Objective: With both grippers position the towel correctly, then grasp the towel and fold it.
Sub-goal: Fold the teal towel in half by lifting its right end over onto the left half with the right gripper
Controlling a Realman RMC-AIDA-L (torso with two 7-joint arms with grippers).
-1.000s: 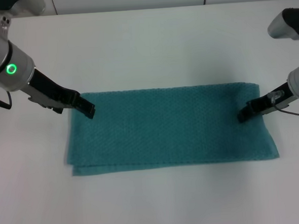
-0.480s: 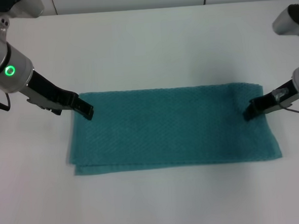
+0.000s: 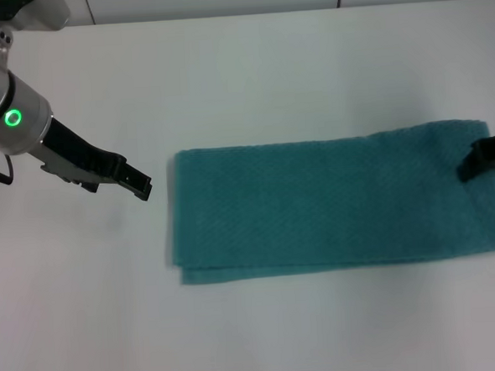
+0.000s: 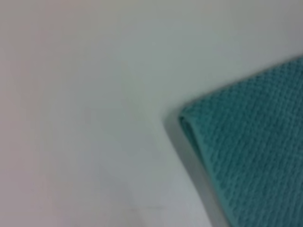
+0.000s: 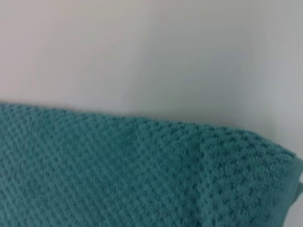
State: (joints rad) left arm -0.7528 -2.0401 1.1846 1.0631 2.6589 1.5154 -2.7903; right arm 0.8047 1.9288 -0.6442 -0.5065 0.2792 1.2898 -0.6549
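Head view: white table (image 3: 249,76) w/ teal towel (image 3: 332,201), pale wall behind.

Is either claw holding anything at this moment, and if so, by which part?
The left claw holds nothing; it sits over bare table, apart from the towel. The right claw holds the towel by its right end.

Our left arm: white-grey cylinder with a green glowing ring, reaching in from the head view's upper left and slanting downward toward the middle. Our left gripper (image 3: 143,188): slim black tip, low over the surface, touching nothing. Our right gripper (image 3: 470,168): black tip only, entering at the right edge; the arm behind it lies out of frame.
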